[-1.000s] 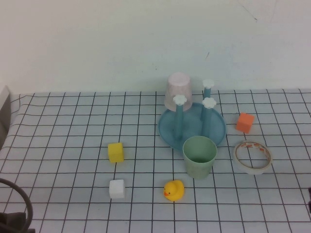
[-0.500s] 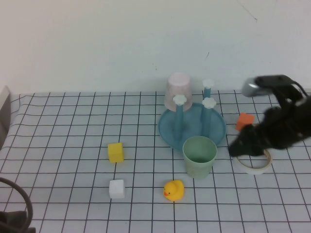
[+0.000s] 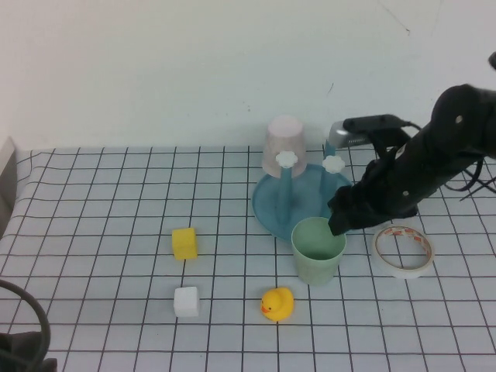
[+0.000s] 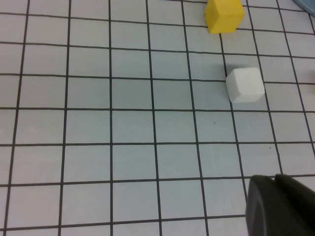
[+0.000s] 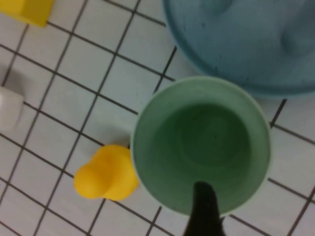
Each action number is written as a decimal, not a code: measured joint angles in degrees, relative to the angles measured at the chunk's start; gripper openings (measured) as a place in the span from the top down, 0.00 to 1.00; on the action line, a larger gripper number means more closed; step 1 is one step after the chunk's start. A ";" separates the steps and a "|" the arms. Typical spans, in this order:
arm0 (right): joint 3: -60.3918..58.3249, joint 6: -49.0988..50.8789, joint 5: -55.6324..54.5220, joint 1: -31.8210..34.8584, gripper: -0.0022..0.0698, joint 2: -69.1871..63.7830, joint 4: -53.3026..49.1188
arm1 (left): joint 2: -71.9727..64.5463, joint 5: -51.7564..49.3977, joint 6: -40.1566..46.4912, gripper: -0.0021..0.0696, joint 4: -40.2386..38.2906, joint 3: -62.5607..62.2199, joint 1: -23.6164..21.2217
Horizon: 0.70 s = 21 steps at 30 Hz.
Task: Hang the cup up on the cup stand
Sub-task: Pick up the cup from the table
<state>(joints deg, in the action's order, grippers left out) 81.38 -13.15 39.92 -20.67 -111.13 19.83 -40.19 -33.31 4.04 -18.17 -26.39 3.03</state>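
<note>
The mint-green cup [image 3: 318, 249] stands upright, mouth up, just in front of the blue cup stand [image 3: 271, 209]. It also shows from above in the right wrist view [image 5: 202, 142], with the stand's base [image 5: 236, 44] beside it. My right gripper [image 3: 339, 223] hangs at the cup's right rim, and its dark tip [image 5: 203, 196] lies over the rim and the cup's inside. My left gripper [image 4: 278, 199] is shut and empty, high over the table near the front left corner, and its arm shows in the high view [image 3: 23, 353].
A pink cup [image 3: 283, 146] sits upside down on a rear peg of the stand. A tape roll [image 3: 403, 249] lies right of the cup. A yellow duck [image 3: 277, 304], a white cube [image 3: 187, 301] and a yellow cube [image 3: 184, 242] lie front left.
My right arm has come in from the right and moved left to the mint-green cup's rim. It now hides the orange cube. The cup has not moved.
</note>
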 joint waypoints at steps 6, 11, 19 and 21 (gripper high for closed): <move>0.35 0.39 0.11 0.00 0.30 -3.44 0.00 | 0.00 0.00 0.00 0.97 0.00 0.00 0.00; 0.48 0.39 -0.37 0.00 0.30 -5.24 0.00 | 0.00 0.43 0.00 0.97 0.00 0.00 0.00; 0.48 0.39 -4.80 0.00 0.32 -7.44 0.77 | 0.00 0.62 0.56 0.97 0.00 0.00 0.00; 0.48 0.39 -5.48 0.00 0.37 -7.67 1.69 | 0.00 0.86 0.74 0.97 0.00 0.00 0.00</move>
<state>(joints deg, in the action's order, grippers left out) 81.86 -12.77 34.44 -20.67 -118.79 21.52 -40.19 -32.45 4.79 -18.17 -26.39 3.03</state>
